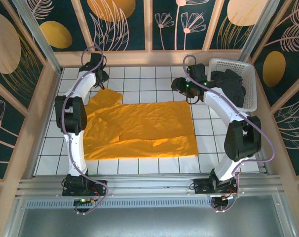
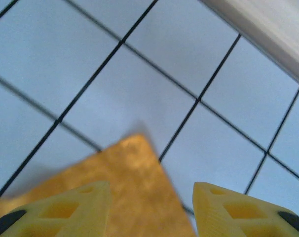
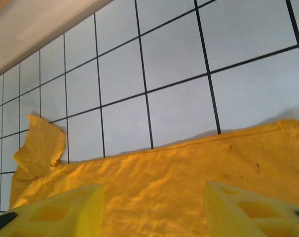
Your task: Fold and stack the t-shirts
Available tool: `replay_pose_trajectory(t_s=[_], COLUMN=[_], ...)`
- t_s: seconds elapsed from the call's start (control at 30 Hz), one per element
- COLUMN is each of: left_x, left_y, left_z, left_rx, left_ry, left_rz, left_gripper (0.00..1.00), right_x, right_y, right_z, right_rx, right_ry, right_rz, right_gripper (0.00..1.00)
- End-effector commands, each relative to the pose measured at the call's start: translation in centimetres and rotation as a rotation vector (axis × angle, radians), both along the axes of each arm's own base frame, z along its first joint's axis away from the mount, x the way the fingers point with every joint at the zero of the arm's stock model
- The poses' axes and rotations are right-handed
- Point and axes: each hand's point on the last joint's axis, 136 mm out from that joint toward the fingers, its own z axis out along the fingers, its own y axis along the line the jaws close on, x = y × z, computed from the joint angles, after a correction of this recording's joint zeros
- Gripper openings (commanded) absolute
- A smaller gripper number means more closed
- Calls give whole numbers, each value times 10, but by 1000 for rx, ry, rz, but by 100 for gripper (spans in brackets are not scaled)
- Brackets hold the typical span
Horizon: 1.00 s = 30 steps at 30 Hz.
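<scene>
We see the mustard t-shirt spread flat on the white tiled table, lying sideways between our two arms with its sleeves toward the left and its hem toward the right. One sleeve points to the far left, and the near left part is folded over on itself in creased layers. Our left gripper hovers at the tip of that far sleeve. In the left wrist view its yellow fingers stand apart, with the pointed corner of orange cloth lying on the tiles between them and nothing clamped. Our right gripper hangs by the far right corner of the shirt, near the hem. In the right wrist view its fingers are also spread wide and the shirt's far edge runs across just beyond them; they do not touch the cloth. The dark charcoal t-shirt sits bunched in the white mesh basket at the far right of the table, just beside the right arm.
</scene>
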Motion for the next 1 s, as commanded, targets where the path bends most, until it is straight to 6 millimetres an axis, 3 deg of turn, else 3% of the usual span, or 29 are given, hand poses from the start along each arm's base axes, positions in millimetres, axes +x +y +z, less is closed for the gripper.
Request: replay_pose_trajectory(t_s=[0.0, 0.2, 0.37, 0.53, 0.77, 0.97], left_x=[19, 41, 34, 23, 9, -3], left_y=[17, 21, 23, 20, 8, 4], left_z=[-5, -43, -77, -99, -122, -124], left_rx=[131, 204, 226, 208, 125, 87], left_ry=[13, 41, 115, 169, 222, 237], left_rz=[-18, -48, -68, -86, -109, -97], left_gripper=[49, 53, 55, 54, 40, 22], right_x=[-1, -16, -18, -12, 3, 19], right_y=[2, -8, -17, -21, -26, -41], right_z=[15, 13, 10, -1, -15, -45], right_rx=[8, 0, -9, -20, -53, -125], right_ry=[-30, -18, -8, 12, 30, 78], right_rz=[35, 20, 7, -1, -41, -149], right_gripper=[56, 57, 57, 57, 57, 57])
